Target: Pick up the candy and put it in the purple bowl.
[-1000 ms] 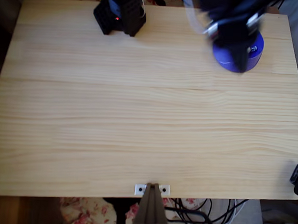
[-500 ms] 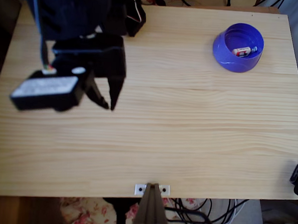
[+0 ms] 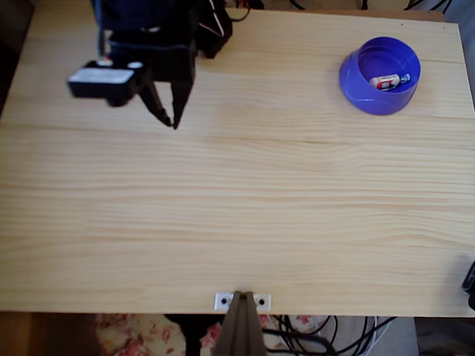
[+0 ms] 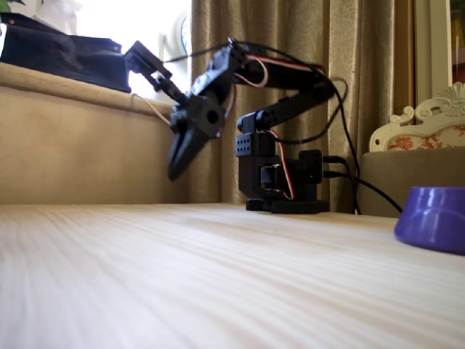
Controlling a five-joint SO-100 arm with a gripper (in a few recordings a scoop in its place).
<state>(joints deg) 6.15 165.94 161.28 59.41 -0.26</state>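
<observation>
Filling most of the overhead view is a big table point(image 3: 237, 194) made of pale wood, with long grain lines running from side to side. Behind the table in the fixed view hang tan curtains point(image 4: 305, 80), and a beige couch point(image 4: 80, 145) sits on the right.

The black arm point(image 3: 150, 30) is next in size. Its base point(image 4: 280, 182) stands at the far edge of the table, and the arm folds up and over toward the top left part of the overhead view. Red and white wires point(image 4: 272, 62) loop along it. A small camera box point(image 3: 103, 83) sticks out from the wrist.

The gripper point(image 3: 168, 110) hangs in the air above the table, pointing down at the wood. In the fixed view the gripper point(image 4: 178, 163) is well above the table and touches nothing. Its two fingers are closed together at the tips, with nothing held between them.

The bowl point(image 3: 380, 75) is purple and round. It stands near the top right corner in the overhead view, well apart from the gripper. In the fixed view the bowl point(image 4: 432, 218) sits at the right edge.

The candy point(image 3: 390, 80) is the smallest thing. It lies inside the bowl, on the bottom, toward the right side.
</observation>
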